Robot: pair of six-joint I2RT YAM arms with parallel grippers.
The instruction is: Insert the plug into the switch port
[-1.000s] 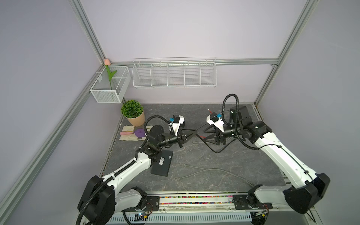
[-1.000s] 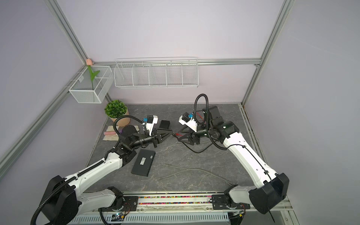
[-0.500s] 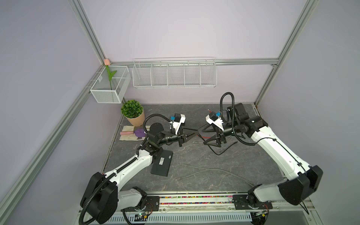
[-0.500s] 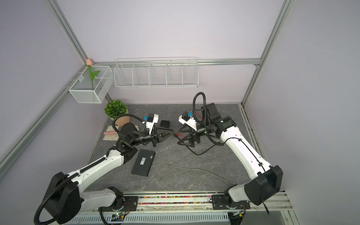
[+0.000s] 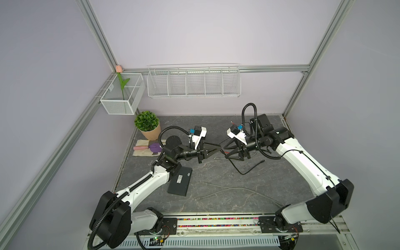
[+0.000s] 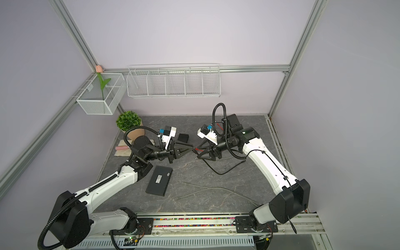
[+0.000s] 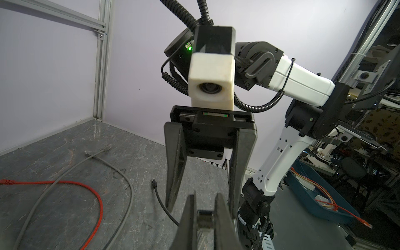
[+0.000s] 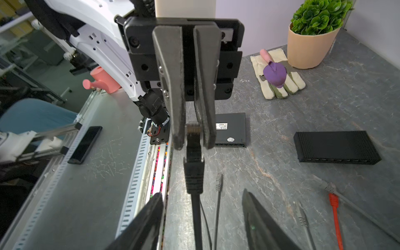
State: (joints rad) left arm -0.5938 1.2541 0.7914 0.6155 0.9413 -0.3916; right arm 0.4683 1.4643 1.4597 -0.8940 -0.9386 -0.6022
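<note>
Tulip (image 5: pixel 122 86) in mesh basket (image 5: pixel 116 108); plant (image 5: pixel 146 120) in pot (image 5: pixel 150 134); plug (image 8: pixel 194 160) in left pincer (image 8: pixel 193 140).

Tabletop (image 8: pixel 270 140): grey marbled stone look, matt. Switch (image 8: pixel 335 145): ribbed matt black plastic. Plug (image 8: pixel 194 173): black plastic. Glove (image 8: pixel 270 92): pale cloth.

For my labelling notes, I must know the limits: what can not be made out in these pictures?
Plug, its tip: right wrist view, mostly pinched inside the left claw.
Labelled switch, its ports: same view, partly behind that claw; too small in both top views.
Label text: too small in every view.
</note>
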